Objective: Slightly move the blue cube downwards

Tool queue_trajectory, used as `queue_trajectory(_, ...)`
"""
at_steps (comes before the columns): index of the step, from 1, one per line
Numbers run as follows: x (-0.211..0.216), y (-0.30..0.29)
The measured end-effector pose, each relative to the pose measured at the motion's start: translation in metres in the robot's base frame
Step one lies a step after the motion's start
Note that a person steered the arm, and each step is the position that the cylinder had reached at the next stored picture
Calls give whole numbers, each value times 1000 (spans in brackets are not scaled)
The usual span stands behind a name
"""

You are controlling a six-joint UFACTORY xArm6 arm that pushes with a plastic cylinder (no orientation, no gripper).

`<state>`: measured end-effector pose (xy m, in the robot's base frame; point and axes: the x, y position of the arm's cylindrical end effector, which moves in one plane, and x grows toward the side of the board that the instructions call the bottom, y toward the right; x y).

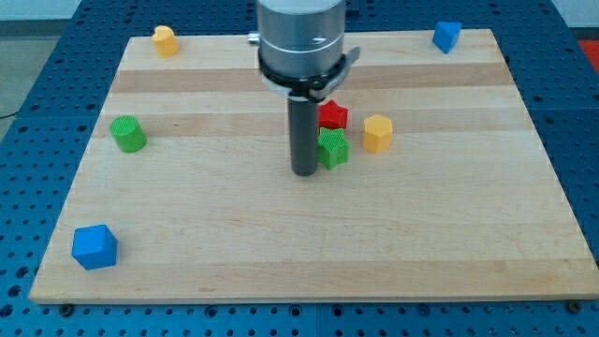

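Note:
A blue cube (94,246) sits near the bottom left corner of the wooden board (234,234). A second blue block (446,36) sits at the top right corner; its shape is unclear. My tip (304,172) rests on the board near the middle, just left of a green block (334,150) and touching or almost touching it. The tip is far to the right of and above the blue cube, and far to the left of and below the other blue block.
A red block (332,115) lies just above the green block, and a yellow block (377,133) to its right. A green cylinder (128,134) stands at the left. Another yellow block (165,40) is at the top left. A blue perforated table (28,112) surrounds the board.

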<state>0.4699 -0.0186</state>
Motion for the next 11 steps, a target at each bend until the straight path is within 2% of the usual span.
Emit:
queue_trajectory(2, 110, 27)
queue_trajectory(3, 149, -3)
queue_trajectory(4, 82, -6)
queue_trajectory(5, 44, -74)
queue_trajectory(7, 33, -246)
queue_trajectory(8, 64, -286)
queue_trajectory(9, 78, -266)
queue_trajectory(10, 96, -222)
queue_trajectory(11, 101, -239)
